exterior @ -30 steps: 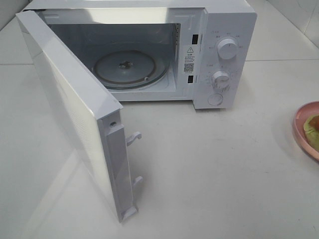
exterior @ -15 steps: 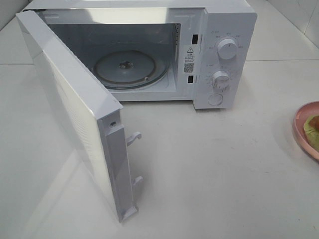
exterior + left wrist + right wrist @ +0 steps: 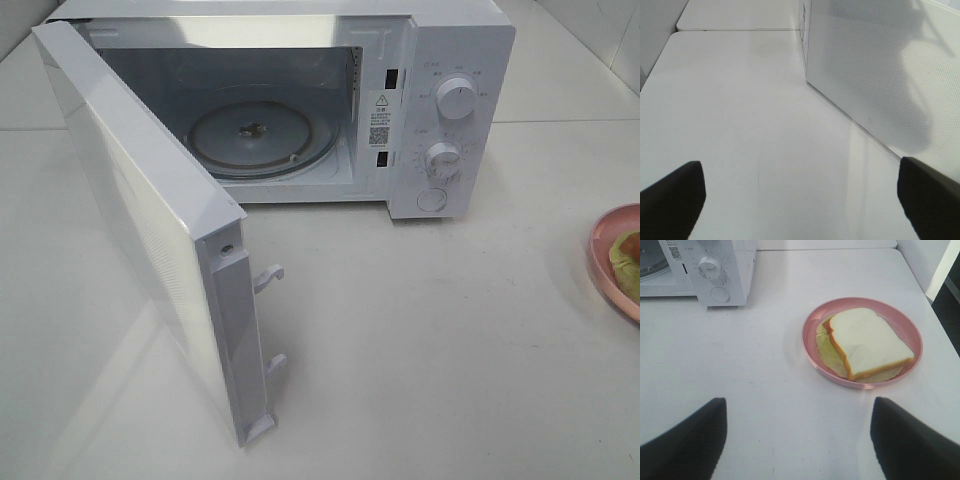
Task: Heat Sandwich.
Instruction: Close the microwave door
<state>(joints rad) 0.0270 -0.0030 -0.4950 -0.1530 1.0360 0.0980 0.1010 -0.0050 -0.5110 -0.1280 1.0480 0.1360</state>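
The white microwave [image 3: 440, 110] stands at the back of the table with its door [image 3: 140, 220] swung wide open and the glass turntable [image 3: 262, 137] bare inside. The sandwich [image 3: 867, 342], pale bread over green filling, lies on a pink round plate [image 3: 812, 325]; in the exterior view only the plate's edge [image 3: 603, 262] shows at the far right. My right gripper [image 3: 799, 440] is open, hovering short of the plate. My left gripper [image 3: 800, 197] is open and empty beside the outer face of the open door [image 3: 880, 75]. Neither gripper shows in the exterior view.
The microwave's control panel carries two dials [image 3: 456, 97] and a round button [image 3: 432, 199]; it also shows in the right wrist view [image 3: 715, 270]. Two door latch hooks [image 3: 268, 278] stick out from the door's free edge. The white tabletop [image 3: 420, 350] runs to an edge at the right [image 3: 935, 315].
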